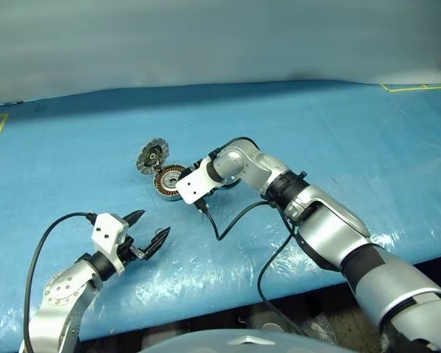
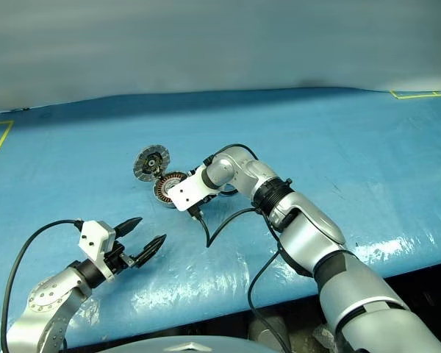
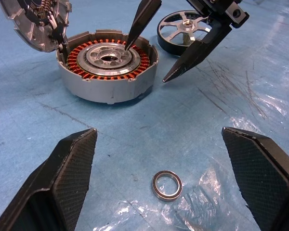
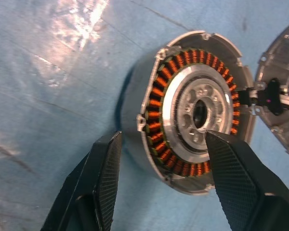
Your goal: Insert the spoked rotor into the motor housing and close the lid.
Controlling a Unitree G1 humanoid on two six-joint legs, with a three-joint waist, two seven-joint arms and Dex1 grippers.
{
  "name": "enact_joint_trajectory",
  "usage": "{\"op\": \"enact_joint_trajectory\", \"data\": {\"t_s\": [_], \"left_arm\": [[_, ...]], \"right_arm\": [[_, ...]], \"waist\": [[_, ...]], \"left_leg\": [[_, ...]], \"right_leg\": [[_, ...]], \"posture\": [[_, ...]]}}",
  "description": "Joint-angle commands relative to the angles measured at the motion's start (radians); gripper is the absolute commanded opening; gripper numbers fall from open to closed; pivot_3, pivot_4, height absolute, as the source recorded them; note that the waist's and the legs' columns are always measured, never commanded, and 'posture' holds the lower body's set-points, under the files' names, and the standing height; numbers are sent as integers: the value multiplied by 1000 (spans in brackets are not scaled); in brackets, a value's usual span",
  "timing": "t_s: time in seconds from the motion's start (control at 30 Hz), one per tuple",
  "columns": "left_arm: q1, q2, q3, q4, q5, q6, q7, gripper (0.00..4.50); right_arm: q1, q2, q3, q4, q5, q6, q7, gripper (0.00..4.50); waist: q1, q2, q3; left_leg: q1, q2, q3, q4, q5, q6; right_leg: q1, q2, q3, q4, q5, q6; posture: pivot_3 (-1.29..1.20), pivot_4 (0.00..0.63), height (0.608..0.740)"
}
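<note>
Blue sheet (image 3: 197, 120): motor housing (image 3: 107, 67) beneath parted right hand (image 3: 147, 62), spoked rotor (image 3: 183, 32) beside.

A: Where do the two head cameras look from?

B: From high up, looking forward and down over the blue plastic-covered table (image 1: 367, 147). They sit side by side, so both show nearly the same scene.

A: And the left wrist one?

B: Low over the table, looking along it at the round metal cup with orange copper coils (image 3: 108, 65), quite near.

A: The right wrist one?

B: Very near, tilted down at that same cup (image 4: 195, 110).
</note>
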Motion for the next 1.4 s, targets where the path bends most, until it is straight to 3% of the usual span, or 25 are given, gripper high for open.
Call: {"op": "enact_joint_trajectory", "data": {"t_s": [0.03, 0.63, 0.97, 1.37, 1.4], "left_arm": [[2, 3, -7, -44, 4, -6, -2, 4433], [-20, -12, -81, -33, 19, 7, 8, 4433], [-25, -18, -102, -26, 16, 7, 1, 4433], [-44, -17, -97, -15, 6, 5, -7, 4433], [-46, -19, -99, -14, 6, 4, -6, 4475]], "right_arm": [[-51, 48, -43, 32, 2, -21, -56, 2898], [-54, 154, -59, 177, -49, -14, -128, 2898], [-33, 185, -153, 212, 28, 148, -33, 2898], [-19, 189, -39, 212, -115, 120, -65, 2898], [-18, 190, -39, 212, -115, 129, -64, 2706]], "waist": [[-2, 0, 0], [-8, 1, 0], [-9, 1, 0], [-8, 0, 0], [-8, 0, 0]], "left_leg": [[0, 0, 0, 0, 0, 0], [0, 1, 0, -1, 1, -2], [1, 1, 0, -1, 1, -2], [4, 0, 0, -1, 1, -2], [4, 0, 0, -1, 1, -3]], "right_leg": [[0, 0, 0, 0, 0, 0], [-1, 0, 0, 3, -1, -2], [-1, 0, 0, 4, -1, -2], [-1, -1, 0, 9, -3, -5], [-1, -1, 0, 10, -4, -6]], "posture": [[0, 150, 740], [0, 150, 740], [0, 150, 740], [0, 150, 740], [0, 150, 740]]}}
